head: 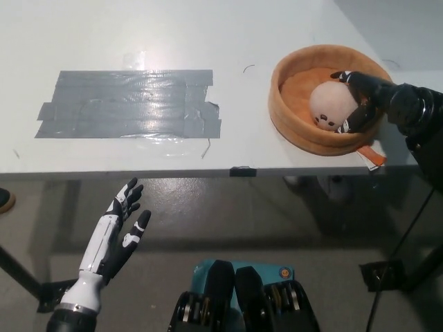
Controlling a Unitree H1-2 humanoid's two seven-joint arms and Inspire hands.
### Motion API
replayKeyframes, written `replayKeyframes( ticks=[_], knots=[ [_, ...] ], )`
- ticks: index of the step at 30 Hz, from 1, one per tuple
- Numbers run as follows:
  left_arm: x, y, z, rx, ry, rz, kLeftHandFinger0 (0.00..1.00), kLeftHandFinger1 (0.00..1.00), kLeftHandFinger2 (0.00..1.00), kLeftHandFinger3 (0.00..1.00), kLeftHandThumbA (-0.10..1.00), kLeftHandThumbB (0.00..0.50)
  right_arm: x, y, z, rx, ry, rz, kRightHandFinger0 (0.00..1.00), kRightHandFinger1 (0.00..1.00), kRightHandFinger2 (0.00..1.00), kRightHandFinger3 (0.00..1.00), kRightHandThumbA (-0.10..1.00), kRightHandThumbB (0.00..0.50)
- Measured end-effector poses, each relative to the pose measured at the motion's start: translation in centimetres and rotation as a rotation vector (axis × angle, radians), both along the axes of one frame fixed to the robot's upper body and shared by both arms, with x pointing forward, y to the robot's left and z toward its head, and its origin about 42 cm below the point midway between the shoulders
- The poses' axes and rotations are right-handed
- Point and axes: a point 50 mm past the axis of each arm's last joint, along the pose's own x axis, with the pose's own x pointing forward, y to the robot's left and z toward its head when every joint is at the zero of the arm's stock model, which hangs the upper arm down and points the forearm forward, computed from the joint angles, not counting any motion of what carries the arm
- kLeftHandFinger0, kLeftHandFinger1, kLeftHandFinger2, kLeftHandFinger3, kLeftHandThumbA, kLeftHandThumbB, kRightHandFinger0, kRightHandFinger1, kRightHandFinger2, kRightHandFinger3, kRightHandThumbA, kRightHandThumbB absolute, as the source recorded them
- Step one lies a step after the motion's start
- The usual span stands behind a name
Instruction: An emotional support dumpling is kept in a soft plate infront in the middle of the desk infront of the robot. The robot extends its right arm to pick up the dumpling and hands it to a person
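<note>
The white dumpling [328,102] lies inside the soft orange plate [294,128] at the right side of the desk. My black right hand [365,99] reaches into the plate from the right. Its fingers curl around the dumpling's right side, one over the top and one under the near side, touching it. The dumpling rests in the plate. My white left hand [119,230] hangs below the desk's front edge at the lower left, open with its fingers spread and holding nothing.
A wide patch of grey tape [128,104] covers the left half of the white desk [208,41]. An orange tag [372,154] sticks out from under the plate near the desk's front edge. Floor lies beyond that edge.
</note>
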Motion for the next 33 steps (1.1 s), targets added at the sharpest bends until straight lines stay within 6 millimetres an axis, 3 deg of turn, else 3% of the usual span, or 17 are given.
replayKeyframes(
  ticks=[12, 18, 21, 23, 25, 26, 27, 28, 29, 30, 31, 33],
  knots=[
    [0.3, -0.1, 0.3, 0.000, -0.008, -0.003, 1.00, 1.00, 1.00, 1.00, 0.81, 0.275, -0.1, 0.4, 0.0, 0.041, -0.007, 0.010, 1.00, 1.00, 1.00, 1.00, 0.99, 0.420],
    [0.4, -0.1, 0.4, 0.000, -0.011, -0.004, 1.00, 1.00, 1.00, 1.00, 0.81, 0.274, -0.1, 0.3, 0.2, 0.064, -0.014, 0.008, 1.00, 1.00, 1.00, 1.00, 0.93, 0.426],
    [0.5, -0.1, 0.4, 0.001, -0.013, -0.005, 1.00, 1.00, 1.00, 1.00, 0.81, 0.269, -0.1, 0.2, 0.4, 0.089, -0.015, 0.003, 1.00, 1.00, 1.00, 1.00, 0.86, 0.377],
    [0.5, -0.1, 0.5, 0.001, -0.014, -0.005, 1.00, 1.00, 1.00, 1.00, 0.81, 0.269, 0.0, 0.2, 0.4, 0.100, -0.014, 0.002, 1.00, 1.00, 1.00, 1.00, 0.85, 0.371],
    [0.5, -0.1, 0.5, 0.002, -0.015, -0.005, 1.00, 1.00, 1.00, 1.00, 0.81, 0.273, 0.0, 0.2, 0.1, 0.104, -0.005, -0.001, 1.00, 1.00, 1.00, 1.00, 0.77, 0.374],
    [0.5, -0.1, 0.5, 0.002, -0.015, -0.005, 1.00, 1.00, 1.00, 1.00, 0.82, 0.273, 0.0, 0.1, -0.2, 0.104, 0.003, -0.005, 1.00, 1.00, 1.00, 1.00, 0.59, 0.363],
    [0.5, -0.1, 0.5, 0.002, -0.015, -0.005, 1.00, 1.00, 1.00, 1.00, 0.82, 0.274, 0.0, -0.1, -0.5, 0.102, 0.013, -0.011, 0.70, 0.79, 0.81, 0.79, 0.44, 0.354],
    [0.5, -0.1, 0.5, 0.002, -0.016, -0.005, 1.00, 1.00, 1.00, 1.00, 0.81, 0.274, 0.1, -0.2, -0.9, 0.101, 0.023, -0.015, 0.40, 0.55, 0.59, 0.57, 0.19, 0.314],
    [0.6, -0.1, 0.5, 0.002, -0.016, -0.005, 1.00, 1.00, 1.00, 1.00, 0.82, 0.274, 0.1, -0.3, -1.1, 0.101, 0.026, -0.016, 0.19, 0.41, 0.49, 0.44, -0.04, 0.294],
    [0.6, -0.1, 0.5, 0.002, -0.016, -0.005, 1.00, 1.00, 1.00, 1.00, 0.82, 0.274, 0.1, -0.4, -1.2, 0.101, 0.026, -0.017, 0.14, 0.41, 0.54, 0.45, -0.09, 0.288],
    [0.6, -0.2, 0.6, 0.002, -0.017, -0.005, 1.00, 1.00, 1.00, 1.00, 0.82, 0.276, 0.2, -0.5, -1.4, 0.103, 0.025, -0.018, 0.27, 0.63, 0.80, 0.56, -0.10, 0.274],
    [0.7, -0.2, 0.6, 0.002, -0.019, -0.006, 1.00, 1.00, 1.00, 1.00, 0.82, 0.278, 0.3, -0.7, -1.7, 0.114, 0.018, -0.020, 0.47, 0.69, 0.80, 0.65, -0.10, 0.268]
  ],
)
